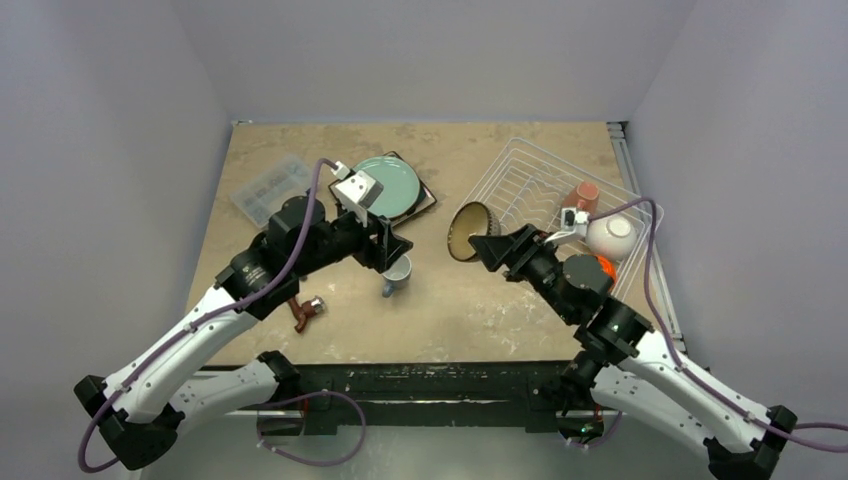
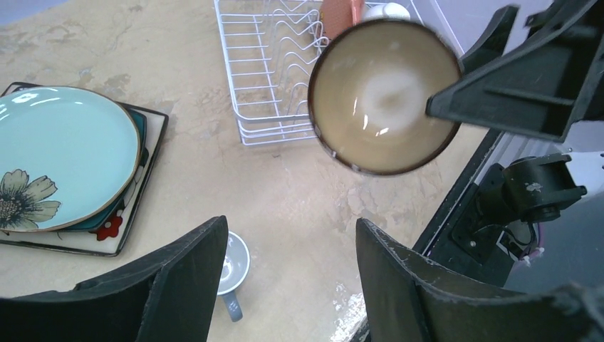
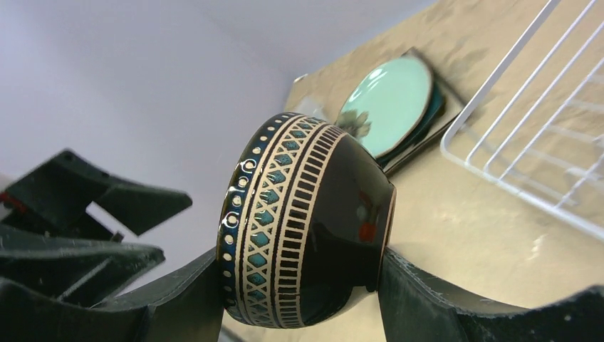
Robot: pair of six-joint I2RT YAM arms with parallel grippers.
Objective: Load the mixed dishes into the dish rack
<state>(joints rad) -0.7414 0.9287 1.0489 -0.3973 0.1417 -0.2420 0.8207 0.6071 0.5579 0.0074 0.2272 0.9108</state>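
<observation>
My right gripper (image 3: 300, 258) is shut on the dark brown bowl (image 3: 306, 221), one finger against its rim and the other against its base. It holds the bowl (image 1: 467, 231) tipped on its side in the air, just left of the white wire dish rack (image 1: 535, 180). My left gripper (image 2: 288, 226) stands open and empty, facing the bowl's tan inside (image 2: 384, 92). The pale blue mug (image 1: 396, 272) stands upright on the table under it. A teal plate (image 1: 388, 187) lies on the square flower-patterned plate (image 1: 428, 203). Pink mug (image 1: 583, 197), white bowl (image 1: 610, 237) and orange bowl (image 1: 603, 266) sit in the rack.
A clear plastic compartment box (image 1: 270, 188) lies at the back left. A small red-brown piece with a silver metal end lies near the left arm. A black rail (image 1: 430, 378) runs along the table's near edge. Grey walls close in the sides.
</observation>
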